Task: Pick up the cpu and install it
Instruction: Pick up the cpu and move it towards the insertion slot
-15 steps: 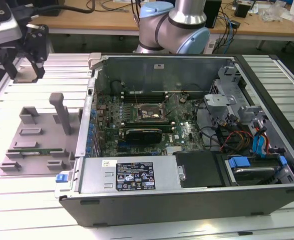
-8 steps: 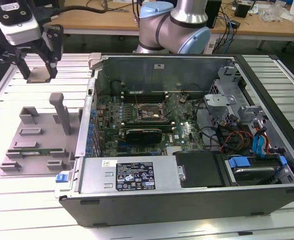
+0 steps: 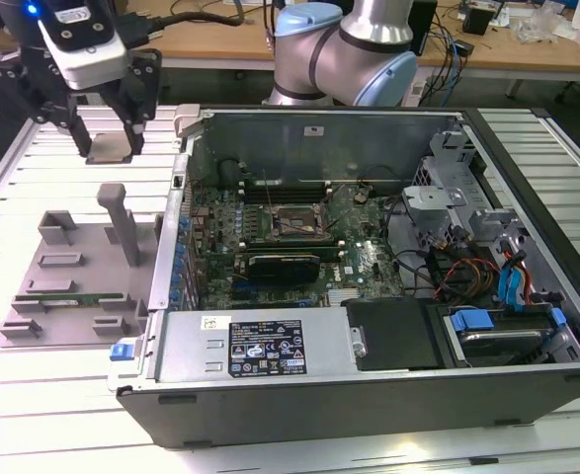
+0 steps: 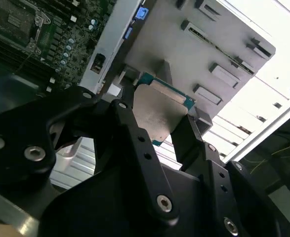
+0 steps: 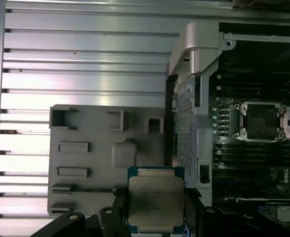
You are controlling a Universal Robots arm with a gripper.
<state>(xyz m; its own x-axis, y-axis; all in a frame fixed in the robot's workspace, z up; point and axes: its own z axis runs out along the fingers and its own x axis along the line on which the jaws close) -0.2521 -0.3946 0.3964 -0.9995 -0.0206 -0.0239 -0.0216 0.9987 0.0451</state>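
My gripper [image 3: 108,143] hangs above the slatted table at the exterior view's left, outside the open computer case. It is shut on the cpu [image 3: 109,149], a flat square chip with a silver-grey top, held by two opposite edges. In both wrist views the cpu [image 5: 154,200] [image 4: 159,111] sits between the black fingers [image 5: 194,210], lifted clear of the grey holder tray [image 5: 100,148]. The black-framed motherboard socket [image 3: 297,223] [image 5: 261,121] lies open inside the case, well to the exterior view's right of the gripper.
The grey holder tray [image 3: 72,281] has an upright post [image 3: 122,222] and a green memory stick [image 3: 67,299] lying in it. The case's side wall [image 3: 176,197] stands between the tray and the motherboard. Cables and drive bays [image 3: 487,276] fill the case's right part.
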